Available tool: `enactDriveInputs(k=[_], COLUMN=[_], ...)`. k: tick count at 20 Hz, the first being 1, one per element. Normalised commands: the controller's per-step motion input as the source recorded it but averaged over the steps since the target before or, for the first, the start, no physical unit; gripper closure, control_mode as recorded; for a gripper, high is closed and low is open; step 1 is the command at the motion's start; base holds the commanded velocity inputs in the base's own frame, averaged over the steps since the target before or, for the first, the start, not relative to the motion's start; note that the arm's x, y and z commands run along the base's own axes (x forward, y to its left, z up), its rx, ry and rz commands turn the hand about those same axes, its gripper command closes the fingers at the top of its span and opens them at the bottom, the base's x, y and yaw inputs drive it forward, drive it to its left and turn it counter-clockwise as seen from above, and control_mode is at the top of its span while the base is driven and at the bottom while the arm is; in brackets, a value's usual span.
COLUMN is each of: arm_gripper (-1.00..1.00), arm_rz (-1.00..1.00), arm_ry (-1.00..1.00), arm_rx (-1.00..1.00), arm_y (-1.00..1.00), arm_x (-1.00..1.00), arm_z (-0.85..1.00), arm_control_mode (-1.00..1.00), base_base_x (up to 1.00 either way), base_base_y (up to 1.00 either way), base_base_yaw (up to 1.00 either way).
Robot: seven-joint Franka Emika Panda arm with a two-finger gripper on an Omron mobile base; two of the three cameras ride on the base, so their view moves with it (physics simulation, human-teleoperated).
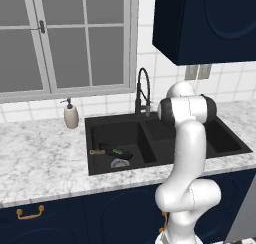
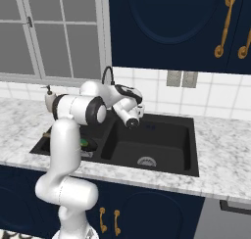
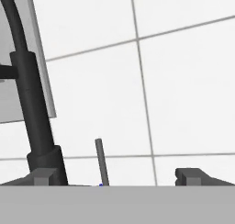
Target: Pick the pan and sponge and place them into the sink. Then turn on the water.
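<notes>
Pan (image 1: 116,152): round, black, lying in the left basin of the sink (image 1: 95,125), its light-brown wooden handle (image 1: 96,152) pointing toward the basin's left wall. In the right base view part of it shows past the arm, low in the same basin.

Sponge (image 1: 118,151): small, green on top, resting on the pan inside the left basin; seen as a green patch (image 2: 84,143) in the right base view.

Sink: black, two basins parted by a ridge, a round silver drain in each; the left drain (image 1: 120,163) lies just in front of the pan, the right drain (image 2: 146,161) sits alone on its basin floor.

Faucet (image 1: 143,90): tall, black, arched, with a coiled neck, standing behind the ridge. In the hand view its dark column (image 3: 33,108) rises at left, with a thin grey lever (image 3: 102,161) upright just beside its base, white wall tiles behind.

Tool (image 3: 119,176): released, jaws wide apart, nothing between them; held above the back of the sink near the faucet base, facing the wall.

Bench (image 1: 40,158): white-grey marble, around the sink. A beige soap dispenser (image 1: 71,114) stands on it left of the sink, below the window (image 1: 65,38). Dark blue cabinets above and below.
</notes>
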Motion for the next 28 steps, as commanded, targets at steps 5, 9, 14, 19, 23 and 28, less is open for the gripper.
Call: enactDriveInputs(k=[5,9,14,19,23,28], arm_gripper=[-1.0,-1.0,-1.0,-1.0,-1.0,-1.0], arm_rz=[-0.01,-0.08,-0.09,-0.02,0.0,0.0], arm_ry=[0.0,0.0,0.0,0.0,0.0,0.0], arm_rx=[0.0,0.0,0.0,0.0,0.0,0.0], arm_y=[0.0,0.02,0.0,0.0,0.0,0.0], arm_x=[0.02,0.0,0.0,0.12,0.21,0.11], arm_z=[0.0,0.0,0.0,0.0,0.0,0.0], arm_control_mode=[-1.0,-1.0,-1.0,-1.0,-1.0,-1.0], base_base_x=[0.0,0.0,0.0,0.0,0.0,0.0], base_base_y=[0.0,0.0,0.0,0.0,0.0,0.0], base_base_yaw=[0.0,0.0,0.0,0.0,0.0,0.0])
